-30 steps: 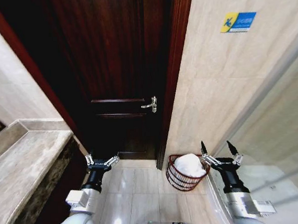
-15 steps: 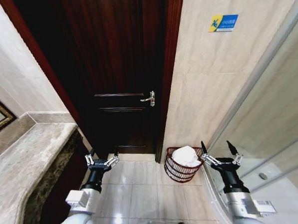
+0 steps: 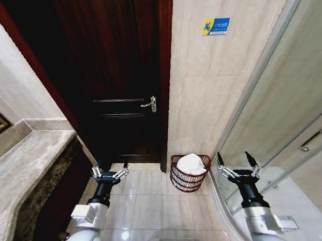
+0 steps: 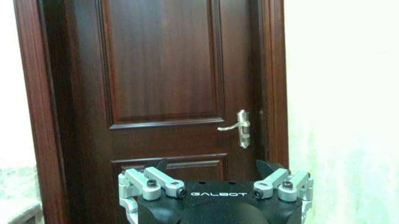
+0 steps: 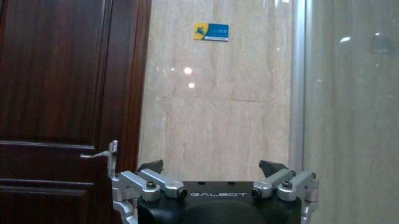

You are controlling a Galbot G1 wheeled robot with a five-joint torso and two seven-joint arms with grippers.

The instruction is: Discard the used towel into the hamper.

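Observation:
The hamper (image 3: 190,175), a dark red-brown wire basket, stands on the tiled floor against the beige wall, right of the door. A white towel (image 3: 191,163) lies bunched inside it, rising a little above the rim. My right gripper (image 3: 236,163) hangs open and empty to the right of the hamper, apart from it. On the left, my left gripper (image 3: 108,171) is open and empty in front of the door. Both grippers also show in their own wrist views, the left gripper (image 4: 212,166) and the right gripper (image 5: 213,167), each with fingers spread.
A dark wooden door (image 3: 115,79) with a metal handle (image 3: 149,104) is shut ahead. A stone counter (image 3: 23,171) runs along the left. A glass shower partition (image 3: 280,125) and its curved base stand on the right. A blue sign (image 3: 216,26) is on the wall.
The whole head view has shifted: door, hamper and sign now sit further left and the hamper looks farther off. Both grippers hold the same open pose.

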